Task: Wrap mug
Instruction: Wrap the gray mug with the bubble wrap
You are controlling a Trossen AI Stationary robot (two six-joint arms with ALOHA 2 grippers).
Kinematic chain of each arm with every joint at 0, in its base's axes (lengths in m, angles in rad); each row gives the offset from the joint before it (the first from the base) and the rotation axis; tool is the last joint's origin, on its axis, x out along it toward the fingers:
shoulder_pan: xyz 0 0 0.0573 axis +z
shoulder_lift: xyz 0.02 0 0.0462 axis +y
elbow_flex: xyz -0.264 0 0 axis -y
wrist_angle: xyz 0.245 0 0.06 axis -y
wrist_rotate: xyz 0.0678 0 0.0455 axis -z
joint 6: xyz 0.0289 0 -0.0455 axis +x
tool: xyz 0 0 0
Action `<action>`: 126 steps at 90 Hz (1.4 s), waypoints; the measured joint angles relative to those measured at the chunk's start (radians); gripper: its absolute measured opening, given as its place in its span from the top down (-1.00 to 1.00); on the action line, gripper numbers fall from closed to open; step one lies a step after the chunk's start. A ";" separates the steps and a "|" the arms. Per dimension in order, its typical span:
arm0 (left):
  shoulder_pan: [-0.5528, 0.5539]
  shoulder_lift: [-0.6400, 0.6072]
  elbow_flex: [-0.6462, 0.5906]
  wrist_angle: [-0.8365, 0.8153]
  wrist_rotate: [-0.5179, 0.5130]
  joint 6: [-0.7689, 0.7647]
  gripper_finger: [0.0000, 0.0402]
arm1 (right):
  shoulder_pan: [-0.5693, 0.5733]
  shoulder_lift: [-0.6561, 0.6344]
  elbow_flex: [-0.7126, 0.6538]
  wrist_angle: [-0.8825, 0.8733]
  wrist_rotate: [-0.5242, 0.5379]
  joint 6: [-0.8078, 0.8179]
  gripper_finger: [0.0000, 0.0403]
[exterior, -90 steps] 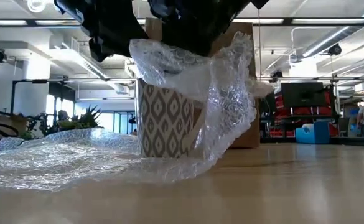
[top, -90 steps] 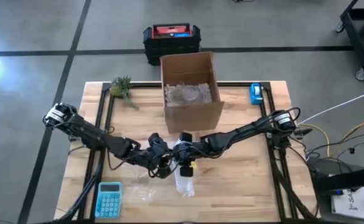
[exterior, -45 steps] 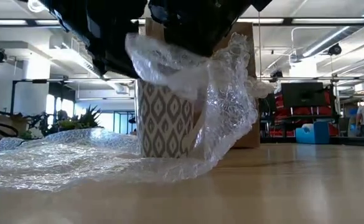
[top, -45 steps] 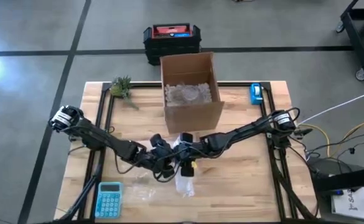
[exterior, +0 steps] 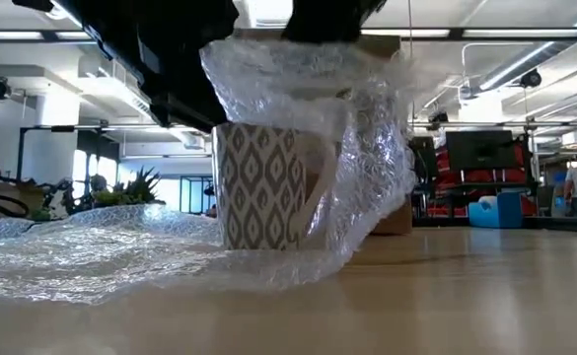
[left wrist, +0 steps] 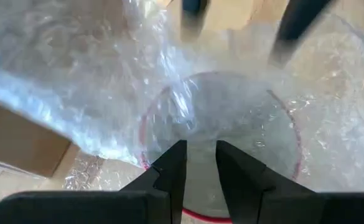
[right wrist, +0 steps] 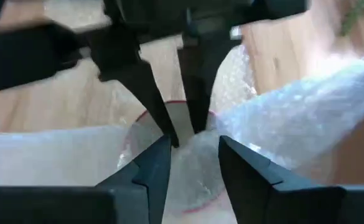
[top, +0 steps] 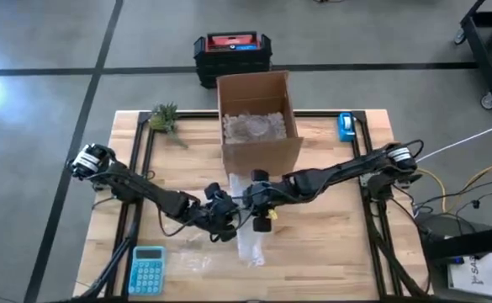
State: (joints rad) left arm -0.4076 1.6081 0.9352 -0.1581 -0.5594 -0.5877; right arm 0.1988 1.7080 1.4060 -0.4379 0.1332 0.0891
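- In the middle of the worktop (top: 330, 244), just near of the cardboard box (top: 258, 118), the mug (exterior: 261, 185) stands upright on a sheet of bubble wrap (exterior: 101, 258).
- One side of that bubble wrap is lifted up over the mug's right side and rim, draping across the open mouth; the rest lies flat, trailing to the left and toward the near edge.
- The step in hand looks like folding the raised flap over the top and tucking it into the mouth of the mug.
- The left gripper (left wrist: 199, 163) comes in from the left, pointing down over the rim, its fingers nearly pressed together with a thin gap; whether a layer of film is caught between them I cannot tell.
- The right gripper (right wrist: 193, 149) reaches in from the right, directly opposite; its fingers stand a little spread above the mug's mouth, with film beneath them, and I cannot tell if they pinch it.
- Both arms stretch low and long across the worktop, wrists meeting over the mug.
- Next, I would judge, the flap needs pushing down inside while the mug is kept from tipping, then the loose sheet on the left drawn around.
- A calculator (top: 147, 269) sits at the near left, a small plant (top: 165, 116) at the far left.
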 joint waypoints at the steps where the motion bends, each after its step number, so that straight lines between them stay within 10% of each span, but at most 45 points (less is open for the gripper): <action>1: 0.000 0.000 0.000 0.000 0.000 0.000 0.63 | 0.000 -0.007 0.001 -0.008 0.000 0.000 0.45; 20: 0.000 -0.002 -0.001 0.001 0.001 -0.001 0.63 | -0.005 -0.050 -0.005 -0.220 0.080 0.015 0.56; 49: -0.001 -0.004 -0.002 0.002 0.002 -0.001 0.63 | 0.015 0.118 -0.007 -0.033 0.021 -0.031 0.97; 90: -0.006 -0.142 0.113 -0.226 0.139 -0.003 0.63 | 0.017 0.263 0.088 -0.055 -0.011 -0.051 0.99; 115: 0.008 -0.188 0.111 -0.473 -0.288 -0.112 0.63 | 0.017 0.263 0.087 -0.054 -0.011 -0.049 0.99; 126: 0.054 -0.167 0.066 -0.363 -0.276 -0.123 0.63 | 0.017 0.263 0.087 -0.051 -0.011 -0.049 0.99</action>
State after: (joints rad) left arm -0.3537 1.4412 1.0010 -0.5208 -0.8356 -0.7110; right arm 0.2157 1.9709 1.4933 -0.4891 0.1226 0.0402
